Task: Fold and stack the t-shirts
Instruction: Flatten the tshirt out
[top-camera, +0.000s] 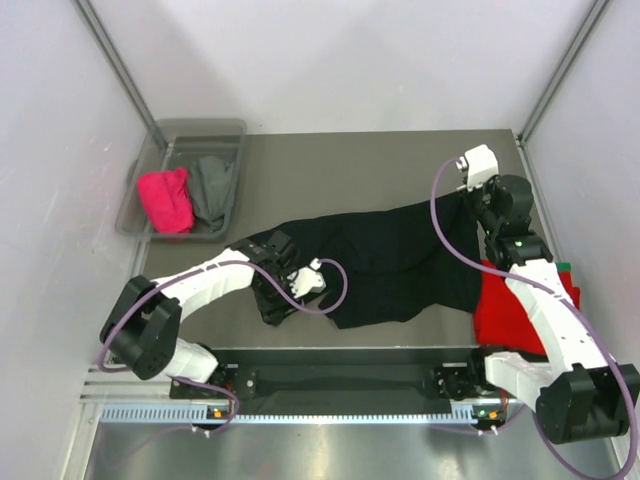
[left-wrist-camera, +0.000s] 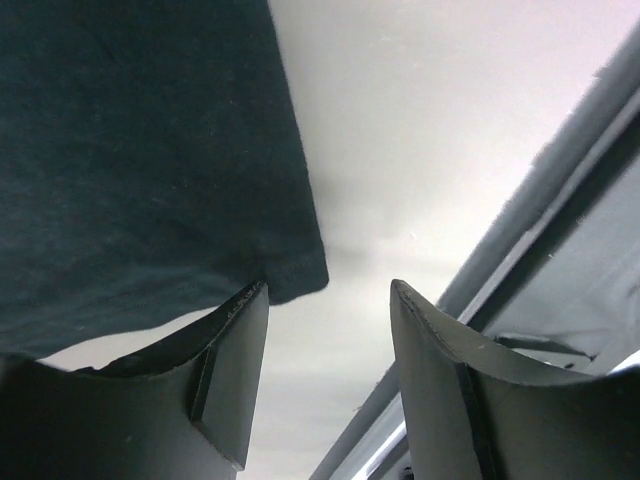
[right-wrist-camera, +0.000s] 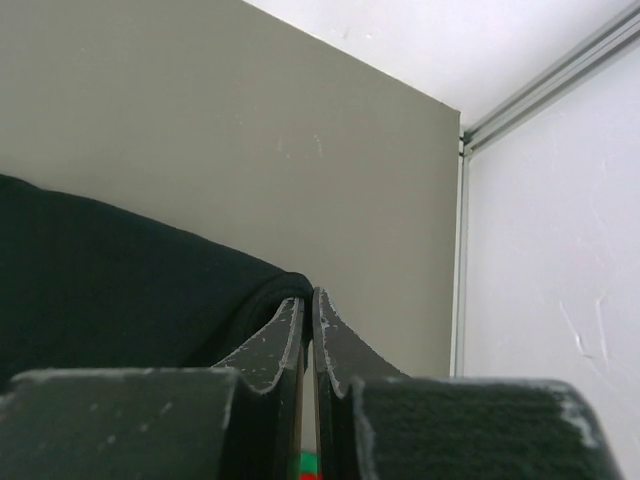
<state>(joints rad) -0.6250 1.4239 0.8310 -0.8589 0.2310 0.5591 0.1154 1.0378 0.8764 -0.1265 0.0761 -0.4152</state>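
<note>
Lying across the middle of the table (top-camera: 350, 165), the black t-shirt (top-camera: 390, 260) ran from the left gripper (left-wrist-camera: 330, 288) over to the right gripper (right-wrist-camera: 308, 295), wide part near centre, w/ one corner drawn up toward the far right.

Left gripper: fingers stood apart, nothing btwn them. In the left wrist view a hemmed corner of the black tee hung just beside the tip of one finger (left-wrist-camera: 235, 360), touching or nearly so; can't tell which. From above, that gripper sat at the shirt's left end, near the front edge of the table.

Right gripper: fingers pressed together, only a thin slit btwn them. A folded edge of the black tee met the tips and looked pinched there.

Red t-shirt (top-camera: 495, 310) lay at the near right, partly under the right arm, its left edge touching the black one. A sliver of the green t-shirt (top-camera: 563, 266) showed at the red one's far right corner.

Pink t-shirt (top-camera: 165, 200) and grey t-shirt (top-camera: 212, 188) sat bunched side by side in the plastic tub (top-camera: 200, 127) at the far left, pink on the left, well apart from the other shirts.
</note>
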